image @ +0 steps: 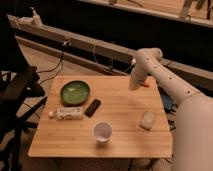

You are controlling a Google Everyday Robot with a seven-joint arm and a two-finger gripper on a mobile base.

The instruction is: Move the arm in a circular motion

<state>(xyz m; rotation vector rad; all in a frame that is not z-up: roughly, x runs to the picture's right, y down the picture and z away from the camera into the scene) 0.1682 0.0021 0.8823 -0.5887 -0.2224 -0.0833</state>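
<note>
Arm circles: me hanging over the back-right of the table [122, 102]

Left to right on the table: one green bowl [75, 92] back-left, one white tube [67, 113] in front of it, one dark bar [92, 107] just beside the tube, one white cup [102, 132] near the front edge, and one pale lump [147, 120] on the right side. My one arm [167, 82] comes in from off the right edge, long axis slanting up to an elbow above the back edge, then dropping. My gripper [136, 85] hangs at that tip. Can't tell if it's open or holding anything. I'd guess the circle clears everything, with the lump nearest.
</note>
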